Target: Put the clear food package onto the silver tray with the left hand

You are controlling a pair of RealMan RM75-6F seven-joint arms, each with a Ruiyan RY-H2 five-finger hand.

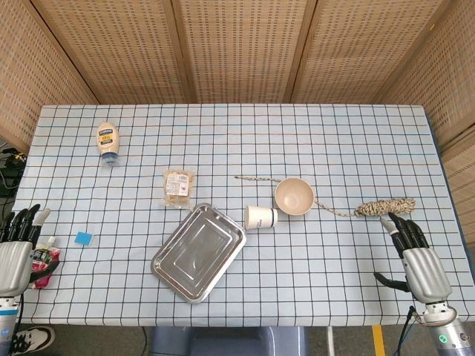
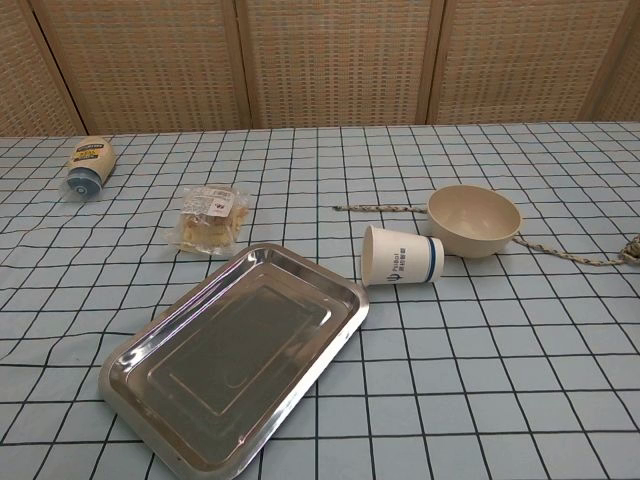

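The clear food package (image 1: 179,187) (image 2: 209,219), with pale snacks inside, lies flat on the checked cloth just beyond the silver tray (image 1: 199,252) (image 2: 236,353). The tray sits empty at a slant near the table's front. In the head view my left hand (image 1: 18,248) hovers over the table's front-left corner, fingers extended and holding nothing, far left of the package. My right hand (image 1: 415,254) hovers at the front right, fingers apart and empty. Neither hand shows in the chest view.
A mayonnaise bottle (image 1: 107,141) lies at the back left. A paper cup (image 1: 261,217) lies on its side next to a beige bowl (image 1: 294,196). A rope (image 1: 382,206) trails right of the bowl. A blue square (image 1: 83,238) and a red packet (image 1: 46,261) sit near my left hand.
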